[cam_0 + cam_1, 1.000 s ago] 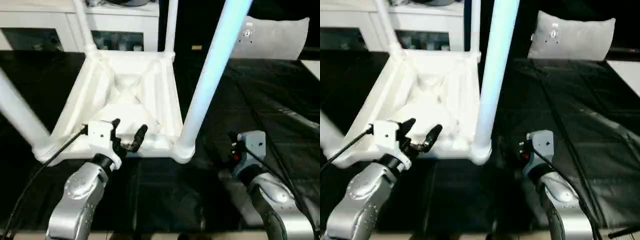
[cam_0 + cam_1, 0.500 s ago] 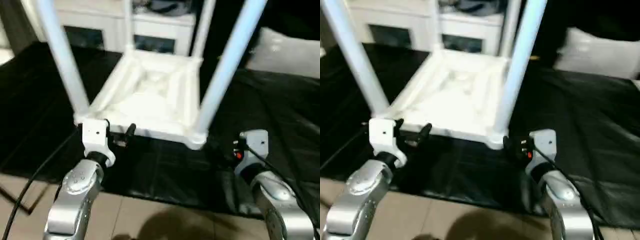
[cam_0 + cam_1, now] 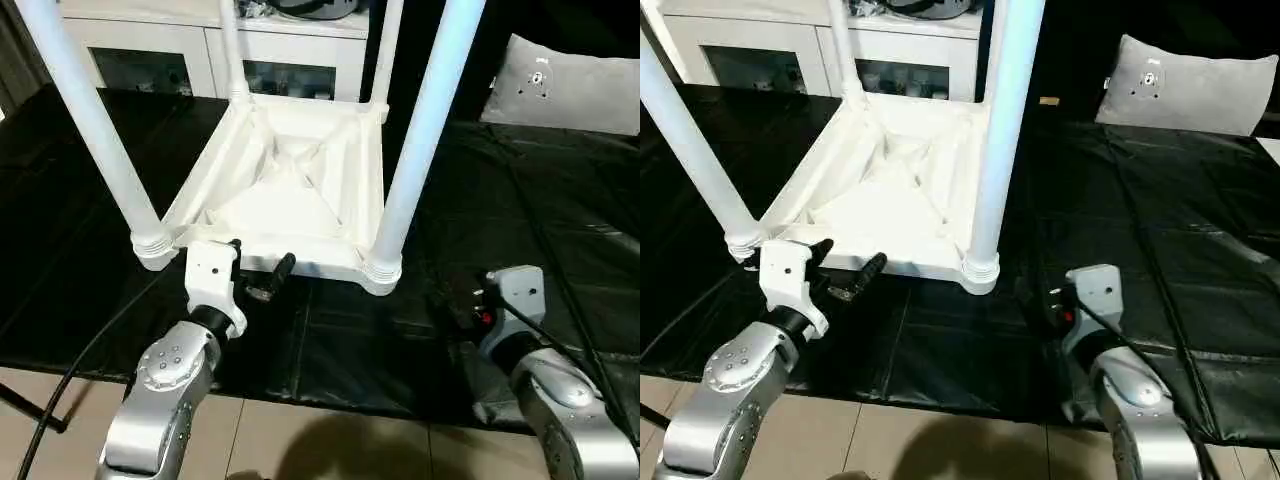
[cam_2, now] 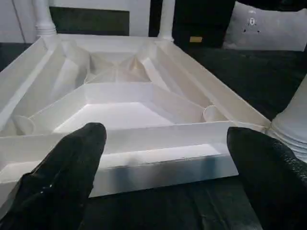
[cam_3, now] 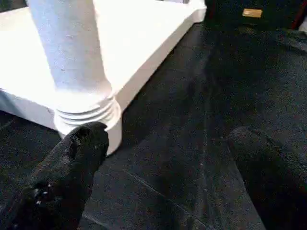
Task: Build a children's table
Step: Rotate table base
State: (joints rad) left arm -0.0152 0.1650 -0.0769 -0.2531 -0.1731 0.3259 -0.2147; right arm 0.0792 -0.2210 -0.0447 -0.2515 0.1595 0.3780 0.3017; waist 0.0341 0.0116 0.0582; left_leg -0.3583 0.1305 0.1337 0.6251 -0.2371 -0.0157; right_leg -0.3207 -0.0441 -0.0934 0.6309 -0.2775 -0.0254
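Black sheeting (image 3: 560, 200) covers the whole work surface across the middle of my head view, with pale floor (image 3: 330, 440) along the bottom edge. On it, upper centre of the frame, I see the children's table (image 3: 290, 190) lying upside down: its white top shows the ribbed underside, and all four legs stand up out of the corner sockets. The near right leg (image 3: 420, 130) and near left leg (image 3: 85, 120) rise out of the top of the frame, and the two far legs (image 3: 232, 50) stand thinner behind them. A white cabinet (image 3: 200, 55) runs along the top left, and a grey cushion (image 3: 570, 90) sits in the upper right. My left gripper (image 3: 258, 268) hovers low at centre left, just in front of the table top's near edge, fingers (image 4: 62, 172) spread wide apart with nothing between them; my left wrist view looks straight over that edge into the ribs. My right gripper (image 5: 165, 158) is at lower right, near the right leg's ribbed socket (image 5: 86, 112), fingers likewise wide apart and empty over the sheeting.
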